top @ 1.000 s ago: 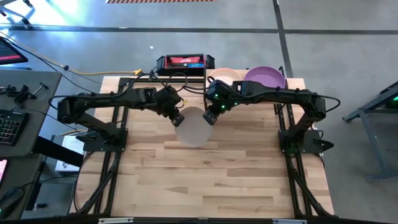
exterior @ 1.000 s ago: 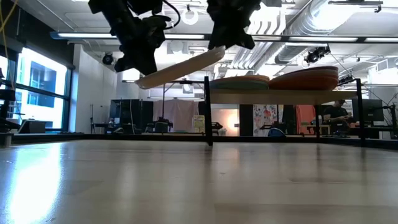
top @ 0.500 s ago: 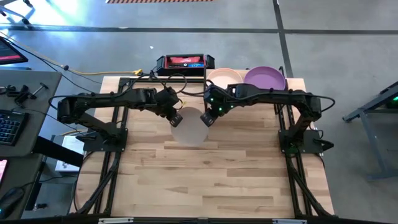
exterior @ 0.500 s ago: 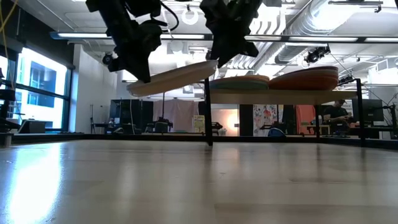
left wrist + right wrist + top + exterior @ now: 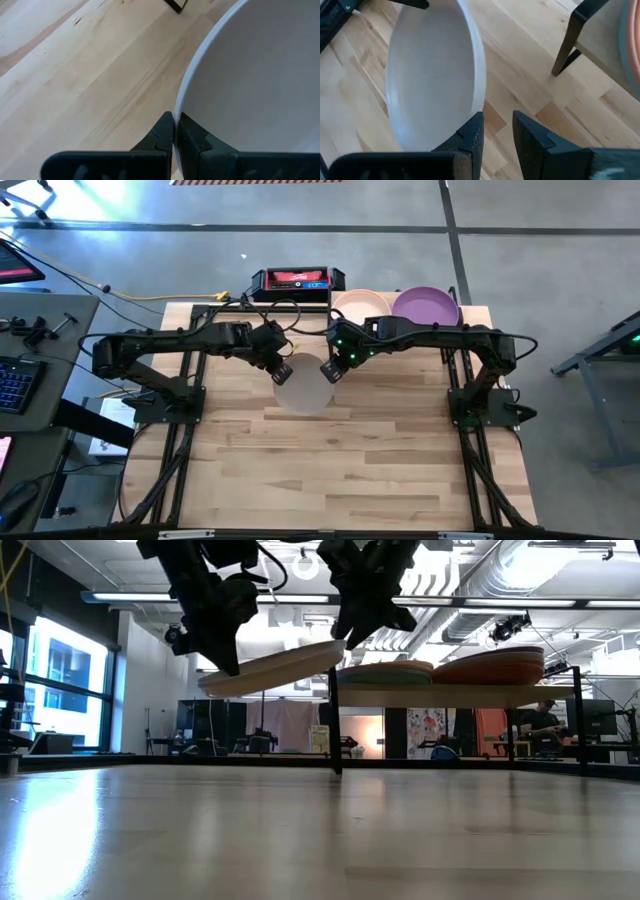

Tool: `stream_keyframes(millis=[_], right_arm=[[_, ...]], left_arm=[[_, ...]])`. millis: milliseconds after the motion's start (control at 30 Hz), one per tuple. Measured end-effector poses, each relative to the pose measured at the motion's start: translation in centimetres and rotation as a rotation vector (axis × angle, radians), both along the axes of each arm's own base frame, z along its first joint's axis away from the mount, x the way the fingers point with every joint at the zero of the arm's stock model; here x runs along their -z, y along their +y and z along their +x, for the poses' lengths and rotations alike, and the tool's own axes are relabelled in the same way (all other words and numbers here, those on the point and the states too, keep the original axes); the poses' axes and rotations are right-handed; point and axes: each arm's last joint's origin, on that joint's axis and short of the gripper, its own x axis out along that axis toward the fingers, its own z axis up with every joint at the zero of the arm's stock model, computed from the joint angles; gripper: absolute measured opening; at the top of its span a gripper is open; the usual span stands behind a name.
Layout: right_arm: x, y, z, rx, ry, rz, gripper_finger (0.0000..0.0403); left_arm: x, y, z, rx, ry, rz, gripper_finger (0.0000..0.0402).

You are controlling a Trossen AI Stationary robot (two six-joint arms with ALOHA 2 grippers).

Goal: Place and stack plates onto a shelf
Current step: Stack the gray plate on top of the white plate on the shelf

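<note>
The cream plate (image 5: 306,385) is hanging in the air between the two grippers, above the wooden tabletop (image 5: 330,470) and just in front of the shelf (image 5: 460,688). In the low view it is tilting, with its lower rim toward the left arm and its higher rim toward the shelf.

The left gripper (image 5: 175,137) is clamping that lower rim, with its fingers closed narrowly on the plate's edge.

The right gripper (image 5: 496,132) is sitting at the opposite rim, on the shelf side. Its jaws are standing apart, with the gap just beside the plate's edge and not around it, so it appears not to be gripping the plate.

The shelf is already carrying two stacks: one topped by a peach plate (image 5: 360,302) and one topped by a purple plate (image 5: 427,304). The peach stack is lying nearer to the held plate.

The coming move likely depends on raising the shelf-side rim above the nearer stack, and the right arm is the nearer arm for that.
</note>
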Motion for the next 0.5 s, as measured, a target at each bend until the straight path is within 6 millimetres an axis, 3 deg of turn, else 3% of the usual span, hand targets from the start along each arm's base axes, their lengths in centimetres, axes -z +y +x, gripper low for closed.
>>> stream_keyframes(millis=[500], right_arm=[[-0.28,0.24,0.48,-0.021,-0.058,0.022,0.0083]], left_arm=[[-0.2,0.12,0.33,-0.008,-0.037,0.022,0.0]])
